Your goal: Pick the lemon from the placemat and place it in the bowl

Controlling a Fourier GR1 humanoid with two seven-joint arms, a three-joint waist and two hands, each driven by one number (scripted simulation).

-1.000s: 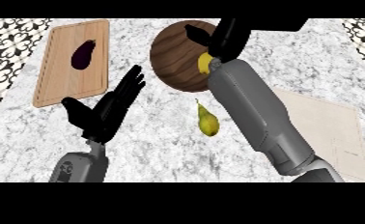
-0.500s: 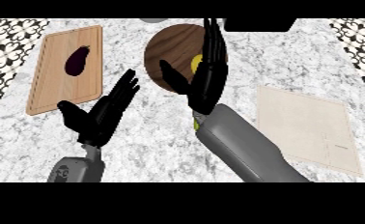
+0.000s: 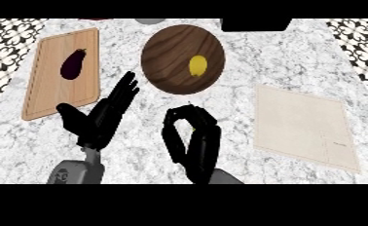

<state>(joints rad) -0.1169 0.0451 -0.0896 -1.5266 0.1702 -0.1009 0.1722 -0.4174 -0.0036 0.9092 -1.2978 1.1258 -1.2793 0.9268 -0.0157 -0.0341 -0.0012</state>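
Observation:
The yellow lemon [image 3: 198, 65] lies inside the dark wooden bowl [image 3: 164, 69], right of its middle. The beige placemat [image 3: 305, 125] at the right has nothing on it. My right hand [image 3: 191, 144] is low in the middle of the view, below the bowl, with its fingers curled and nothing in them. A small yellow patch [image 3: 193, 129] shows behind those fingers; what it belongs to is hidden. At the lower left my left hand [image 3: 101, 118] rests open, fingers pointing up.
A wooden cutting board [image 3: 50, 88] with a dark purple eggplant [image 3: 72, 65] lies at the far left. A dark object [image 3: 255, 24] and a grey one [image 3: 149, 20] sit at the counter's back edge.
My right hand has pulled back from over the bowl to the lower middle and curled its fingers. The lemon now shows uncovered in the bowl. The left hand has barely moved.

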